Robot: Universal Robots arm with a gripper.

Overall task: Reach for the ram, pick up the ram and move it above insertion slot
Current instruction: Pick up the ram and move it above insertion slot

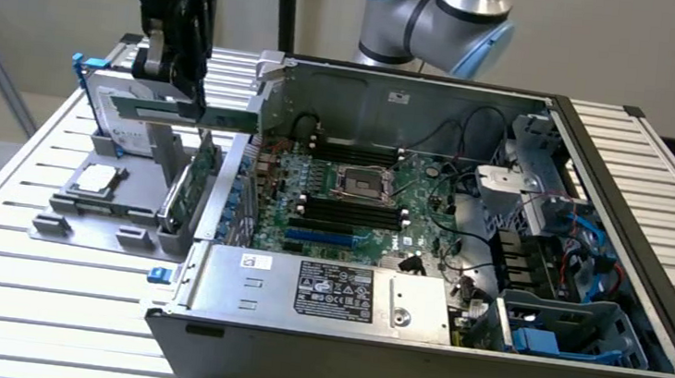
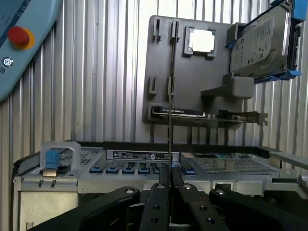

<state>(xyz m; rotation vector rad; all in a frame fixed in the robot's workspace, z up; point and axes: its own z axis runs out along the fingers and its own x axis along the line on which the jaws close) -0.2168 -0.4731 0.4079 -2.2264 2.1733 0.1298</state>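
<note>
The ram (image 1: 214, 118) is a long, thin green stick held level, above the grey holder (image 1: 94, 212) outside the case's wall on the exterior view's left. My gripper (image 1: 189, 100) is shut on it from above. In the wrist view the ram (image 2: 170, 96) shows edge-on as a thin dark line rising from between my closed black fingers (image 2: 159, 192), midway at my gripper (image 2: 170, 177). The black memory slots (image 1: 342, 213) lie on the motherboard inside the open case, well to the exterior view's right of the ram.
The holder also carries a processor (image 1: 96, 179), a hard drive (image 1: 133, 118) in a blue caddy and a taller green card (image 1: 196, 185). The open computer case (image 1: 422, 346) has a power supply (image 1: 328, 290) at its front and cables at the right. A pendant with a red button (image 2: 19, 36) lies beyond.
</note>
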